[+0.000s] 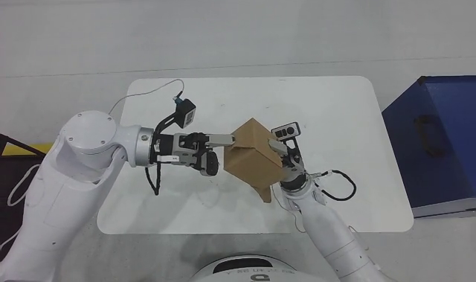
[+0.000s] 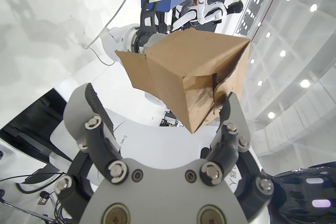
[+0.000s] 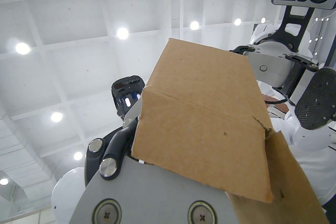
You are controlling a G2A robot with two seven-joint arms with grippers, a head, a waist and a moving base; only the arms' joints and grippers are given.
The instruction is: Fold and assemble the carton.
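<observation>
- Top view: the brown carton [image 1: 253,152] is up in the air over the middle of the white counter [image 1: 342,111]. It is tipped, with one corner up, and it sits between the two tools.
- The left tool [image 1: 217,151] is just beside the carton on one side. The right tool [image 1: 283,158] is on the other side, right against it. A loose flap [image 1: 265,192] hangs down under the carton. A blue box [image 1: 435,144] stands past the counter's edge.
- Left wrist view: the left tool's fingers [image 2: 231,114] are wide apart. One fingertip touches the torn end of the carton. The other finger is away from it.
- Right wrist view: the right tool is clamped on the carton's wall. One finger [image 3: 130,114] shows next to the wall, and the cardboard hides the other. The left tool's black pad [image 3: 315,99] is just past the carton's far corner.
</observation>
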